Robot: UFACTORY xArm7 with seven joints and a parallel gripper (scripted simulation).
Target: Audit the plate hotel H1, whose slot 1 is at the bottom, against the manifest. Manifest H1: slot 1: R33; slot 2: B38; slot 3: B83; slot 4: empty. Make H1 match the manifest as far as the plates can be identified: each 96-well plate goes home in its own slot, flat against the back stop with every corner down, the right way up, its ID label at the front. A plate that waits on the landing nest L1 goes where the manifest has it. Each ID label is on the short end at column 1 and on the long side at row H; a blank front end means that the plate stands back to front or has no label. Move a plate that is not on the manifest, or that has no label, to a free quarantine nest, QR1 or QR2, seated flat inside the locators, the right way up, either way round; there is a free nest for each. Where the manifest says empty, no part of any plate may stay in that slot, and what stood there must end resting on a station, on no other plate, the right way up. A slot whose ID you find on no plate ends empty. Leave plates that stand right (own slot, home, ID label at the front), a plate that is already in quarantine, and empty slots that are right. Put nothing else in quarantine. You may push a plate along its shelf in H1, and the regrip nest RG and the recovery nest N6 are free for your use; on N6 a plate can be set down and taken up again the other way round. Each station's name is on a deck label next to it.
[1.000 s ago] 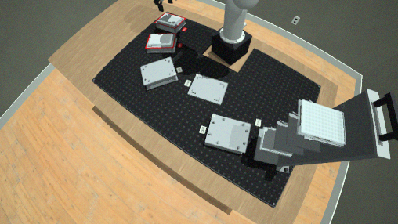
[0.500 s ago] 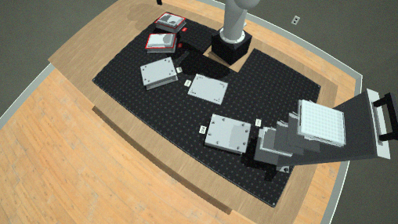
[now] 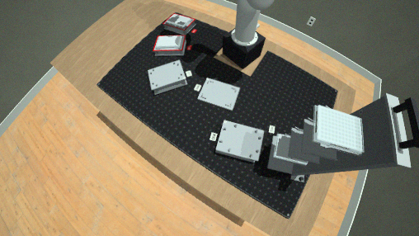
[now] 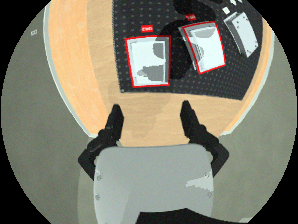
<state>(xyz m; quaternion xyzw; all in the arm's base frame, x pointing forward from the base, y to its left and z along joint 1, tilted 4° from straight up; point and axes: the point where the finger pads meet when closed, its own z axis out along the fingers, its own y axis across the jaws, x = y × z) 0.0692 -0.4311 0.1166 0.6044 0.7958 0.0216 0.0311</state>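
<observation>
1. On the mat [image 3: 173, 124] at far left we see two red-edged nests, one [image 3: 170, 44] nearer and one [image 3: 179, 22] further back, each with a plate on it.
2. Right of them sit a raised grey nest [image 3: 167, 76], a flat nest [image 3: 218, 93] and a larger grey nest [image 3: 240, 140].
3. The arm's base [image 3: 243, 49] stands at the mat's back edge.
4. At far right is the hotel [image 3: 371, 136]; a white plate [image 3: 339, 129] lies on its top level, well apart from the gripper.
5. In the wrist view our gripper [image 4: 152, 119] hangs over wood just short of the red-edged nests, its fingers spread wide with nothing between them.
</observation>
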